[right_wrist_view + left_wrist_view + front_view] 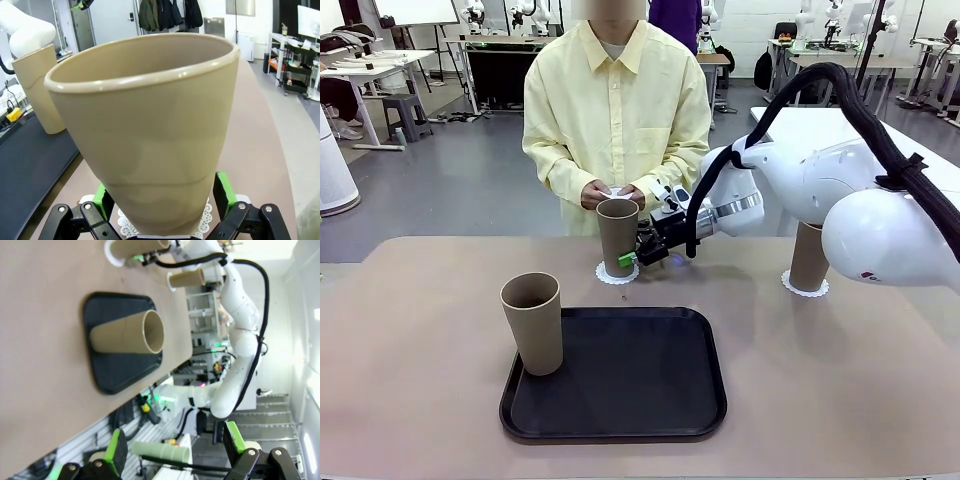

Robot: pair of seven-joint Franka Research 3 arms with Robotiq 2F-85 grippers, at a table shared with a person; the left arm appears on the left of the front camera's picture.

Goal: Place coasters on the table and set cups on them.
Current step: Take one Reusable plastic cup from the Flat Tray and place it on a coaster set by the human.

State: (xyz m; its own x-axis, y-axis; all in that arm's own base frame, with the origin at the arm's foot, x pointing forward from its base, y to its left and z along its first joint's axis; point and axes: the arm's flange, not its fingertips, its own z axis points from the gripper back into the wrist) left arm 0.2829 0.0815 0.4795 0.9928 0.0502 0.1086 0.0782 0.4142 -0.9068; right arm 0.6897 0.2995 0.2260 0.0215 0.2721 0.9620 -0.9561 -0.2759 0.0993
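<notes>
My left gripper (175, 452) hangs spread and empty, off the edge of the table (410, 330) and well apart from everything on it. The left cup (531, 322) stands upright on the middle of the tray's left side with no coaster under it, so I judge it is yet to be served. Right of that, toward the far middle of the table, the middle cup (617, 234) stands on the middle coaster (604, 275). My right gripper (162, 197) has its green pads (221, 192) on either side of the cup's lower wall. They sit close against it, but they are not clamped on it, merely beside it. Just beyond, the person's hands (610, 193) hold something small and white that I cannot make out. At the far right, the right cup (808, 255) stands on the right coaster (790, 288).

I take the step in hand to be setting down the middle cup. To do it well I would check that the base is flat and centred on the lace. I would then keep the fingers spread evenly so neither pad drags the cup, and back out level and straight along the fingers, because the paper looks ready to slide and the tall cup to tip
</notes>
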